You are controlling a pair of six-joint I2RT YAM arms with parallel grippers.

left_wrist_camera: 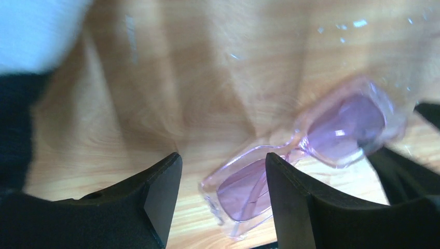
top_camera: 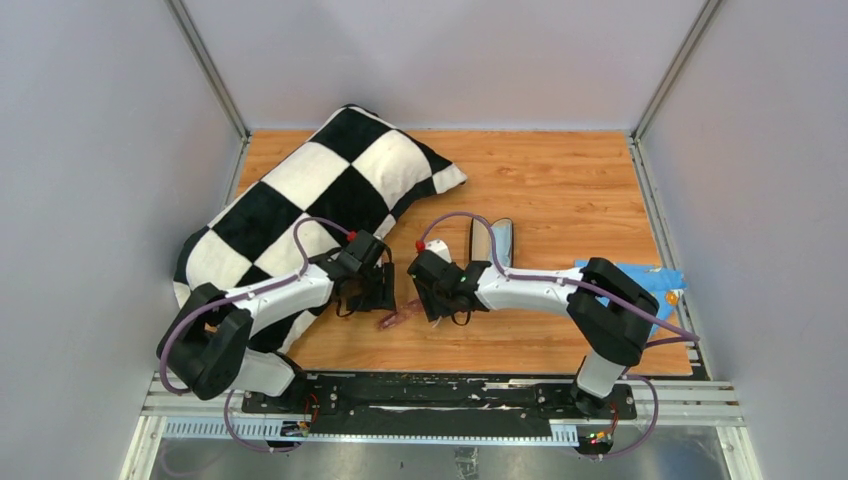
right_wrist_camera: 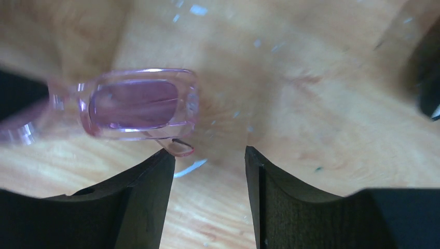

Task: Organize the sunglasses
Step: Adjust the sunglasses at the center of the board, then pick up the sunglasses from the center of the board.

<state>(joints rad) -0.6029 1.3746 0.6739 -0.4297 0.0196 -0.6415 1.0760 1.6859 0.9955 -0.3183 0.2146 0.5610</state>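
The sunglasses point(top_camera: 401, 318), a slim pair with a translucent pinkish-purple frame, lie flat on the wooden table between my two grippers. My left gripper point(top_camera: 377, 297) hangs just left of them, open; in the left wrist view one lens point(left_wrist_camera: 248, 193) sits between the fingers point(left_wrist_camera: 162, 194) and the other lens point(left_wrist_camera: 346, 128) lies beyond, with nothing gripped. My right gripper point(top_camera: 432, 300) hangs just right of them, open and empty. In the right wrist view one lens point(right_wrist_camera: 136, 104) lies ahead of the left finger point(right_wrist_camera: 150, 197) and an arm tip point(right_wrist_camera: 181, 147) reaches toward the gap.
A black-and-white checkered pillow point(top_camera: 300, 195) covers the left and back left. A light-coloured glasses case point(top_camera: 491, 243) lies open behind the right gripper. A light blue cloth point(top_camera: 640, 285) lies at the right edge under the right arm.
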